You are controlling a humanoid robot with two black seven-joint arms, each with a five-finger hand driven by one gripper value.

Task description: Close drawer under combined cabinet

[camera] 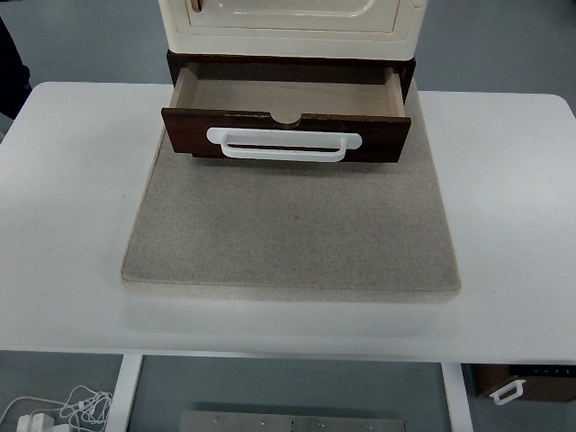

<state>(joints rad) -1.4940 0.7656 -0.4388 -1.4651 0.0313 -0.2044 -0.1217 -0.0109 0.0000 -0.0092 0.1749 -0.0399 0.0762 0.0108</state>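
Note:
A cream cabinet (290, 22) stands at the far middle of the table on a dark brown base. Its bottom drawer (286, 135) is pulled out toward me, with a dark brown front and a white bar handle (283, 145). The drawer's light wooden inside (286, 94) shows nothing in it. Neither of my hands is in the picture.
The cabinet sits on a beige-grey mat (292, 225) lying on a white table (72, 198). Below the table's near edge I see white cables (63, 409) at left and a small brown box with a white handle (526, 385) at right.

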